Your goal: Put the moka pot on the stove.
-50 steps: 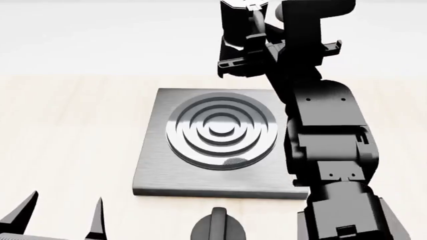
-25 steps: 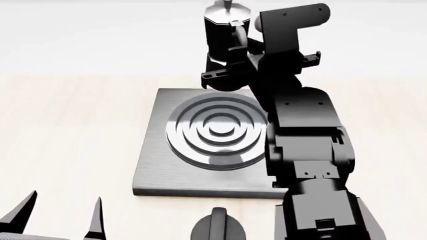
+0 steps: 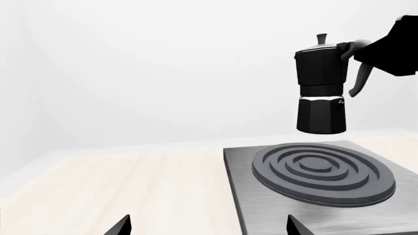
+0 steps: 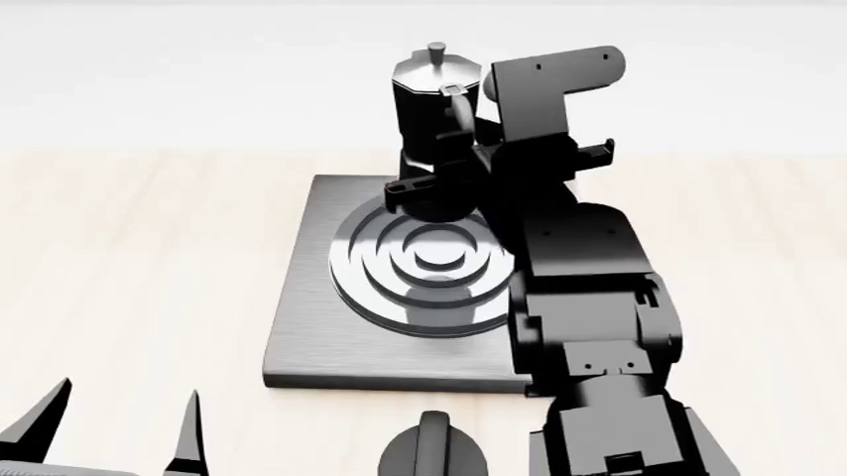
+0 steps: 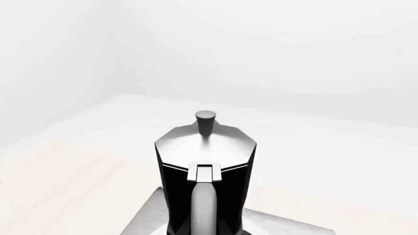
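Observation:
The black moka pot [image 4: 426, 109] with its silver lid hangs upright in the air over the far part of the burner rings [image 4: 426, 260]. My right gripper [image 4: 466, 139] is shut on its curved handle. In the left wrist view the moka pot [image 3: 320, 93] floats clearly above the burner [image 3: 323, 171], not touching it. The right wrist view shows the pot [image 5: 205, 161] close up, with the stove slab [image 5: 145, 219] below it. The grey stove [image 4: 311, 337] lies flat on the wooden table. My left gripper [image 4: 117, 438] is open and empty at the near left.
A round black knob [image 4: 430, 451] with a ridge sits on the table just in front of the stove's near edge. My right arm [image 4: 582, 307] reaches over the stove's right side. Light wooden tabletop [image 4: 133, 258] lies left of the stove.
My right arm has carried the moka pot left and toward me, from beyond the stove's far right corner to above the burner, and lower. The left gripper has not moved.

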